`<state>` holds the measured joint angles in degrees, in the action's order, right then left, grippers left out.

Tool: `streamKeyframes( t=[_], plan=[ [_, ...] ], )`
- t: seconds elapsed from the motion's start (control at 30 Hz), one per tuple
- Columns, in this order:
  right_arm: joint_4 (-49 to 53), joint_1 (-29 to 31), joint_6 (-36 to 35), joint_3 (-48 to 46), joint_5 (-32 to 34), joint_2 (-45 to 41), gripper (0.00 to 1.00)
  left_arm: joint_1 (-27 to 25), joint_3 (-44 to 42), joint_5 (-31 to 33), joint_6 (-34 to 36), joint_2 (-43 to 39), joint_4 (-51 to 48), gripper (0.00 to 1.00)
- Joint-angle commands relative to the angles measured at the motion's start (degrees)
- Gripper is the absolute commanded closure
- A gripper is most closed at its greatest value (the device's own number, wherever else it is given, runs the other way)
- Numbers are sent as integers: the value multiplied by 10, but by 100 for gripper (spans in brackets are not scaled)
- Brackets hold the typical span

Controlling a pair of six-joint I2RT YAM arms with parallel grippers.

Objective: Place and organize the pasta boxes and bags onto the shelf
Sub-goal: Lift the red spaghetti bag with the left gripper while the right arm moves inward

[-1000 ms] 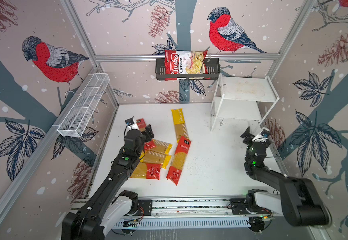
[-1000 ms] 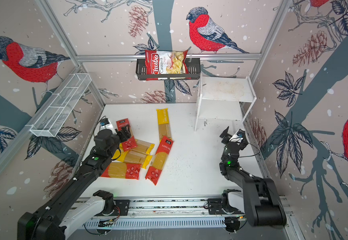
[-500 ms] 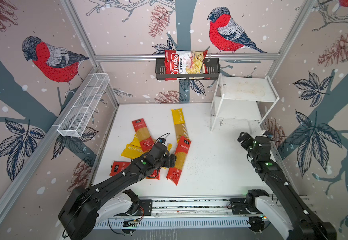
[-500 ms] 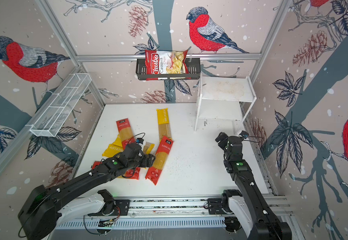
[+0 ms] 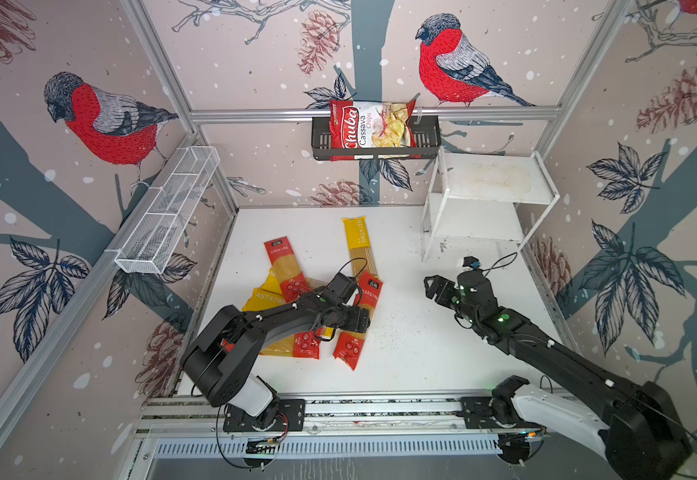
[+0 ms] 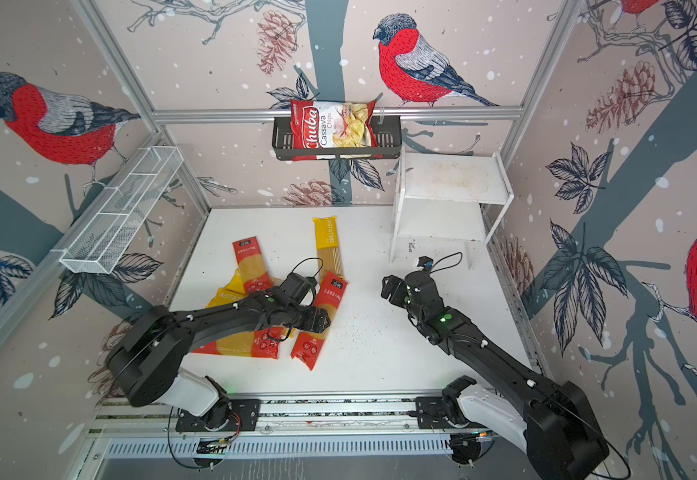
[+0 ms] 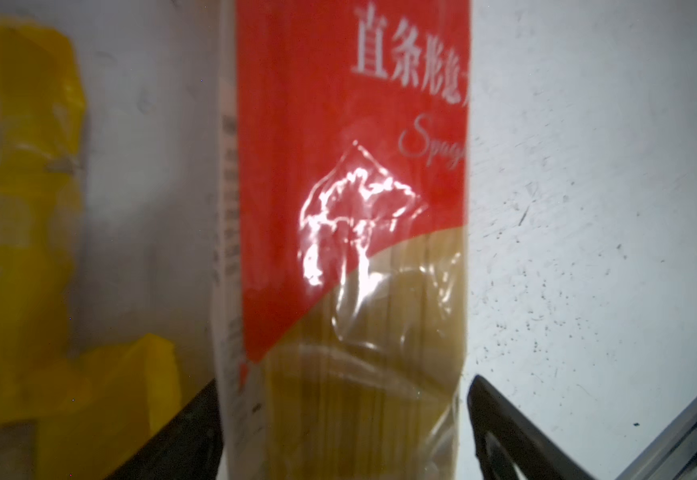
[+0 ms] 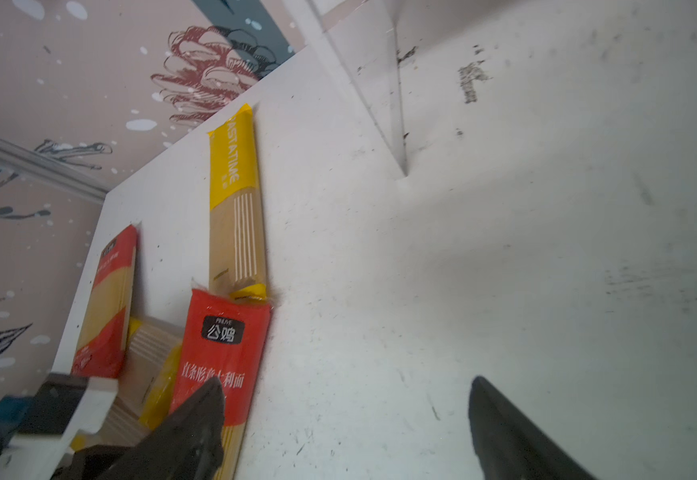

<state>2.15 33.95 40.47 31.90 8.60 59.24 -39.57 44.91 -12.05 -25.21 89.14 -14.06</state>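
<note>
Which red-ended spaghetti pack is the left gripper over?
The red-ended pack furthest right, its far end overlapping the lone yellow pack. Left gripper straddles its middle, jaws open; the other two lie left of it.

in both top views the left arm (image 5: 272, 322) lies across the heap of pasta packs (image 5: 307, 345), hiding their middles and how they overlap. in the left wrist view the red pack (image 7: 351, 187) runs off the picture at both ends, its lettering cut short, and the yellow packs (image 7: 18, 187) beside it are blurred. the right wrist view shows only one leg of the shelf (image 8: 376, 83).
</note>
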Motion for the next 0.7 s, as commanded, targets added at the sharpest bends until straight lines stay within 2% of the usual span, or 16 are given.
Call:
streamKeyframes(
  t=[0.0,0.2,0.37,0.5,0.67],
  plan=[
    [-15,19,-11,8,27,11,9,3,14,-55,18,21,5,14],
    [-27,27,-6,2,26,17,9,0,17,-74,10,58,18,27],
    [-38,27,-9,-1,24,26,9,-7,16,-46,-1,53,9,45],
    [-36,27,-16,7,22,43,9,-10,7,-51,-28,38,35,60],
    [-40,27,-18,3,19,44,9,-16,-10,-67,-52,24,74,74]
  ],
)
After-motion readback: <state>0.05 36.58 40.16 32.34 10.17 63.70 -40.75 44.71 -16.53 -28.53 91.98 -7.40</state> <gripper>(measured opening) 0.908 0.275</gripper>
